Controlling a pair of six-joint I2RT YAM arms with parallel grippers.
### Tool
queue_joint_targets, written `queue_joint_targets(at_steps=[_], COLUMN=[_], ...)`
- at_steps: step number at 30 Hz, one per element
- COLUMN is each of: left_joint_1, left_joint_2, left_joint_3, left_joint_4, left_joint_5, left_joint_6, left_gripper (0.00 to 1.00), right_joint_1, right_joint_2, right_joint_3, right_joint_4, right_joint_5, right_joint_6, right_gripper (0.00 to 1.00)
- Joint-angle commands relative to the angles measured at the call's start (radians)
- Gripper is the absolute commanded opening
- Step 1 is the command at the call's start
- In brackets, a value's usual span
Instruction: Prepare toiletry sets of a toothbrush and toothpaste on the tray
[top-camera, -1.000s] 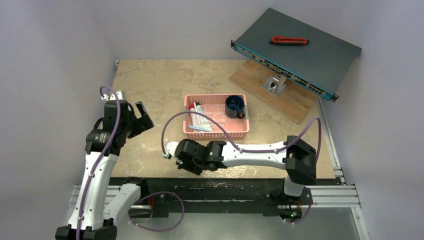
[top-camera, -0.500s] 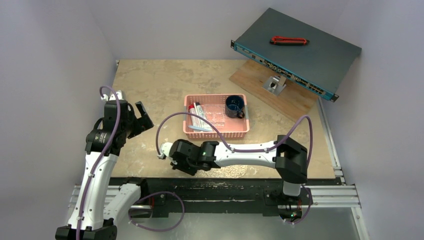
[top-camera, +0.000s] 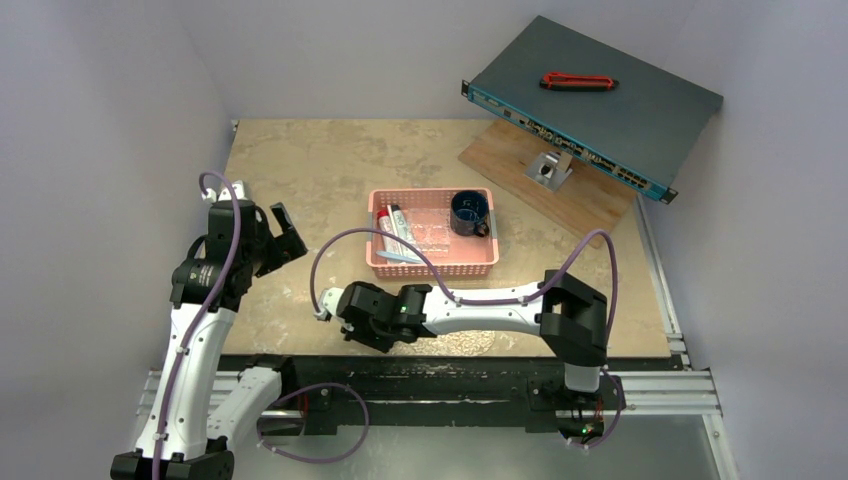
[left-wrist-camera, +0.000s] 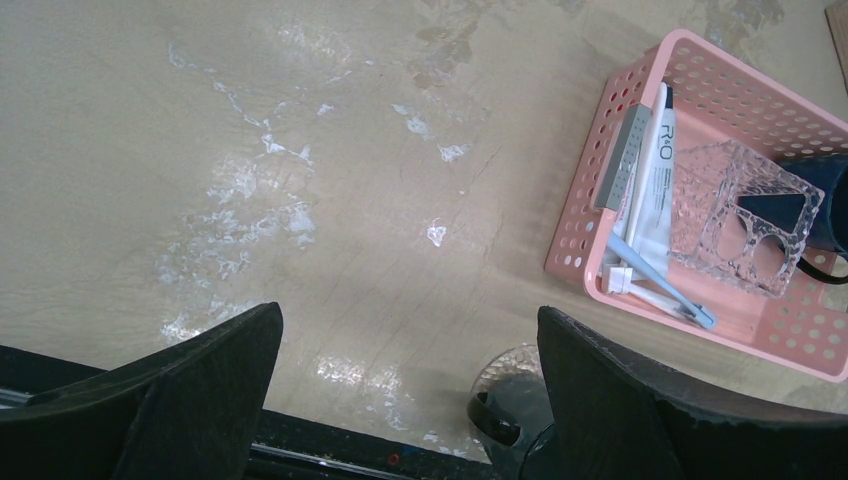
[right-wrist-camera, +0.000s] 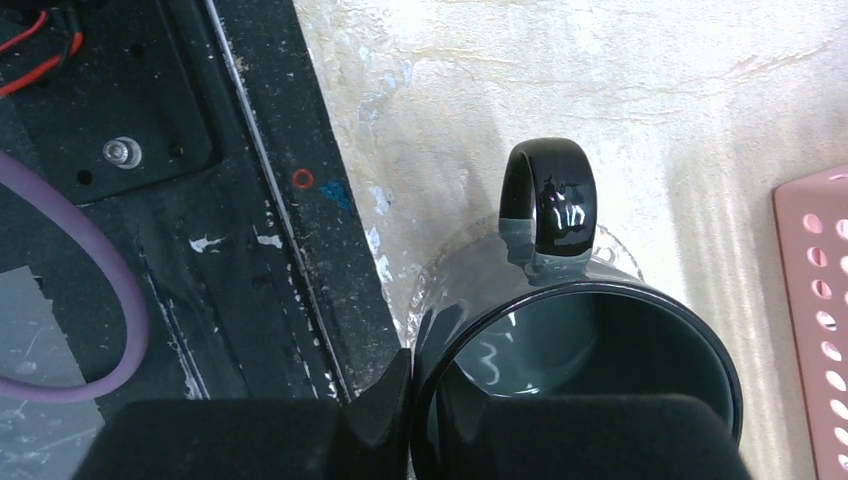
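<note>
R jaws are being kept nearly shut on the rim of the black mug. One finger is being pressed to the outer wall, the other inside, so it's a rim pinch only. L jaws are being held wide open w/ nothing in them, over bare table left of the pink basket.

The mug is being held over a clear glossy piece, judged to be the tray, at the near table edge just beside the black base rail. Whether the mug is resting or just above it can't be told.

The lt-blue toothbrush and the white toothpaste are being left in the basket's left end, touching each other, beside a clear dimpled dish. Nothing of a set is being carried yet.

Risks, as judged:
- The glazed mug wall is being pinched on a small contact area, so it could swivel or slip.
- The tray is being used close to the table edge. Smooth plastic on a smooth top could skate toward the rail if nudged.
- The tray is nearly invisible, so a misplaced set-down is likely.
- The slim brushes are lying flat and crossed against the tube, so a 2-item grab or a miss is possible.
- The soft tube could squash or squirt out of the jaws.

Materials:
- Mug: hard, glossy, round, w/ a loop handle.
- Basket: slotted rigid plastic.
- Dish: clear, pebbled.
- Table: matte, marbled beige.
</note>
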Motion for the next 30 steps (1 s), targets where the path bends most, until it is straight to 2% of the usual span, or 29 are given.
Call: queue_joint_targets(at_steps=[1, 6, 14, 20, 24, 30], left_joint_1=[-0.004, -0.004, -0.004, -0.004, -0.004, -0.004], left_joint_2=[-0.007, -0.006, -0.007, -0.007, -0.005, -0.006], left_joint_3=[0.032, 0.033, 0.034, 0.031, 0.03, 0.026], left_joint_4=[0.013, 0.012, 0.012, 0.016, 0.017, 0.023], left_joint_5=[0.0, 0.0, 0.0, 0.007, 0.013, 0.021], left_joint_6=[-0.001, 0.0, 0.001, 0.007, 0.008, 0.012], left_gripper=[0.98, 0.98, 0.98, 0.98, 0.98, 0.98], right_joint_1=[0.006, 0.006, 0.006, -0.003, -0.06, -0.218], right_joint_2=[-0.022, -0.025, -0.108, -0.231, -0.302, -0.373], right_joint_3=[0.053, 0.061, 0.056, 0.023, 0.003, -0.006], right_joint_4=[0.053, 0.05, 0.02, -0.033, -0.06, -0.082], right_joint_5=[0.037, 0.043, 0.051, 0.195, 0.255, 0.292], right_joint_6=[0.001, 0.007, 0.029, 0.04, 0.076, 0.134], right_gripper=[0.17, 0.31, 0.39, 0.41, 0.43, 0.45])
